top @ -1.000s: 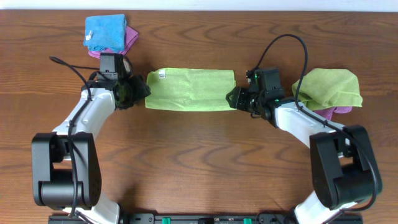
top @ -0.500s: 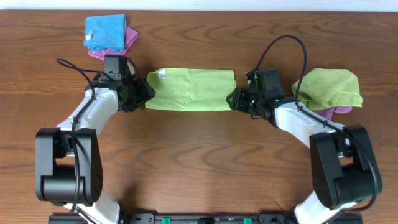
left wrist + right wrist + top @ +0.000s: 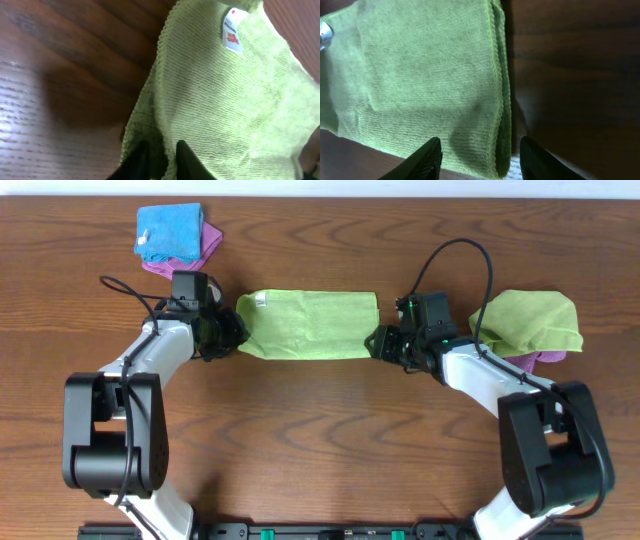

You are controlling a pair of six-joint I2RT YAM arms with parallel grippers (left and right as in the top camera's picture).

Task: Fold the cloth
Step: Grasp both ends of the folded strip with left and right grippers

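Note:
The cloth is lime green and lies folded into a long strip across the middle of the table, its white tag near the left end. My left gripper is at the strip's left front corner. In the left wrist view its fingers are close together with the cloth's edge pinched between them. My right gripper is at the right front corner. In the right wrist view its fingers are wide apart and straddle the folded edge of the cloth.
A bright blue cloth lies on a magenta one at the back left. A second, rumpled lime-green cloth lies at the right on a magenta cloth. Bare wood table in front.
My left gripper has moved right onto the cloth's left corner and closed on it. The right gripper has barely moved.

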